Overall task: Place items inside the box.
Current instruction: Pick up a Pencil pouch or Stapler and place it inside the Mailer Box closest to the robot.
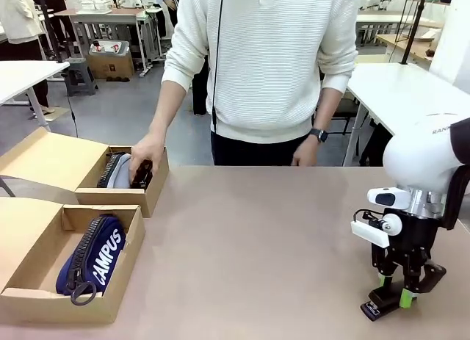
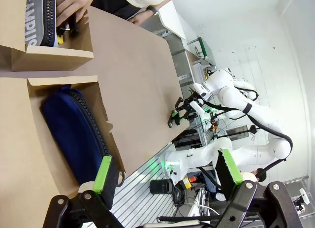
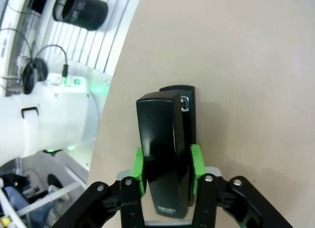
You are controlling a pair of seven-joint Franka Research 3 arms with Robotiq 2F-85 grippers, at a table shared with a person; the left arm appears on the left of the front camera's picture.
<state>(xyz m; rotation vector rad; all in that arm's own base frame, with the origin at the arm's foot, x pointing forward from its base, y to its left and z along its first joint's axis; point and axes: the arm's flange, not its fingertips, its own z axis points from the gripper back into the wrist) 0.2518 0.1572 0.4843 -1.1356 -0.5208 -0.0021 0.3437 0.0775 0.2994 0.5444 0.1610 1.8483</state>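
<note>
1. We are at the grasping step. Our right tool [image 1: 393, 302] is clamped on a black stapler [image 3: 162, 134], with the green pads [image 3: 139, 169] pressed against its two long sides.
2. The stapler is at the near right of the table [image 1: 257, 244], well apart from both boxes. It looks to be resting on the table, though we cannot be sure it is not lifted slightly.
3. Our left tool [image 2: 165, 169] has its fingers [image 2: 104, 173] apart and holds nothing. It hangs by the edge of the near box [image 1: 44, 303].
4. The near box, at the left, holds a navy pouch [image 1: 95, 259] lettered "CAMPUS". The far box [image 1: 121, 199], just behind it, holds a grey pouch [image 1: 117, 171]. The person's hand [image 1: 147, 153] reaches into the far box, onto a dark thing beside that pouch.
5. In our judgement, the next move is to lift the stapler straight up and carry it left across the table to a box.
6. The near box seems the safer choice, since the hand is in the far one. We would lower the stapler beside the navy pouch, keep clear of the left tool, and only then let go.
</note>
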